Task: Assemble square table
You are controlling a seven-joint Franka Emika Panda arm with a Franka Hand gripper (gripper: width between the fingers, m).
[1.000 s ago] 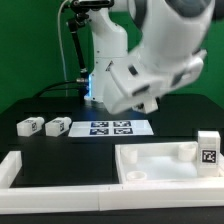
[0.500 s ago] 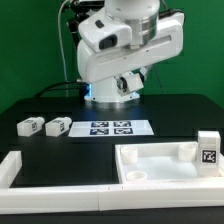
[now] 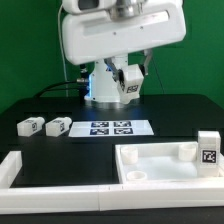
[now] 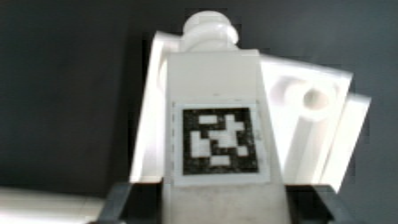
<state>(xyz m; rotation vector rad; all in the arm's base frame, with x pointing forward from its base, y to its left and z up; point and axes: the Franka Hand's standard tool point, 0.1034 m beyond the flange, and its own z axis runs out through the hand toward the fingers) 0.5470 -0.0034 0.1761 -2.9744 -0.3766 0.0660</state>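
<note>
My gripper (image 3: 131, 82) hangs high above the back of the table, shut on a white table leg (image 3: 129, 80) that carries a black-and-white tag. In the wrist view that leg (image 4: 215, 120) fills the middle, its rounded end pointing away from the dark fingers (image 4: 127, 205) on either side. The white square table top (image 3: 160, 172) lies at the front, toward the exterior view's right, rim up, and it shows behind the leg in the wrist view (image 4: 329, 100). Another leg (image 3: 208, 149) stands upright at its right corner. Two legs (image 3: 30, 126) (image 3: 58, 126) lie at the left.
The marker board (image 3: 110, 127) lies flat mid-table, right of the two lying legs. White barrier strips run along the front edge (image 3: 90, 193) and the front left corner (image 3: 10, 168). The arm's white base (image 3: 105, 88) stands behind the marker board.
The arm has risen and swung toward the exterior view's left. The wrist has turned, so the gripper with the leg now shows below the arm's body.
</note>
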